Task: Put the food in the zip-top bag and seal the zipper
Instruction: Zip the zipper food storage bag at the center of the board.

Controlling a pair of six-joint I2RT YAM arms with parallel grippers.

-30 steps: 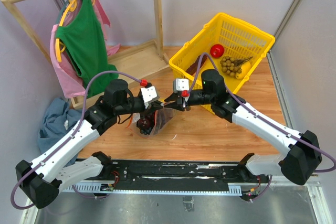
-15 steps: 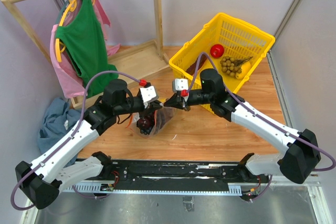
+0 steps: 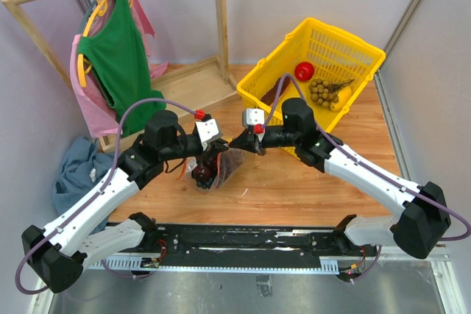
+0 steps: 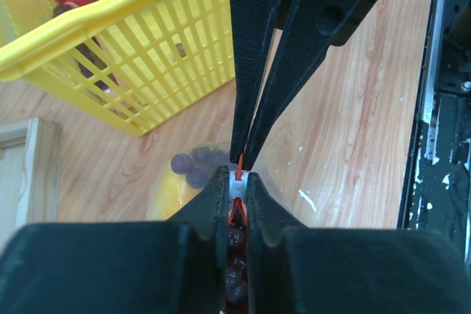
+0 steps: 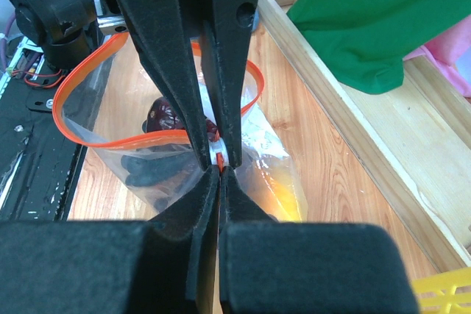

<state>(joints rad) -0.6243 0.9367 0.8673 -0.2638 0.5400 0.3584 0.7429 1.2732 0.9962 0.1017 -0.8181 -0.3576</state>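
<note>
The clear zip-top bag (image 3: pixel 215 170) hangs between both grippers above the wooden table. In the right wrist view its mouth gapes and the red-orange zipper (image 5: pixel 81 82) forms an open loop. Inside lie the dark purple grapes (image 5: pixel 154 170), the yellow pepper (image 5: pixel 283 196) and a dark red piece (image 5: pixel 165 115). My left gripper (image 4: pixel 237 182) is shut on the zipper's white slider (image 4: pixel 236 186). My right gripper (image 5: pixel 221 170) is shut on the zipper's end, tip to tip with the left fingers (image 5: pixel 188 71). The grapes (image 4: pixel 193 167) and the pepper (image 4: pixel 165 198) show through the bag in the left wrist view.
A yellow basket (image 3: pixel 294 45) stands at the back right, holding a red round fruit (image 3: pixel 304 71) and a brownish bunch (image 3: pixel 322 92). A wooden clothes rack (image 3: pixel 219 12) with a green garment (image 3: pixel 114 64) stands at the back left. A blue cloth (image 3: pixel 77 170) lies at the left.
</note>
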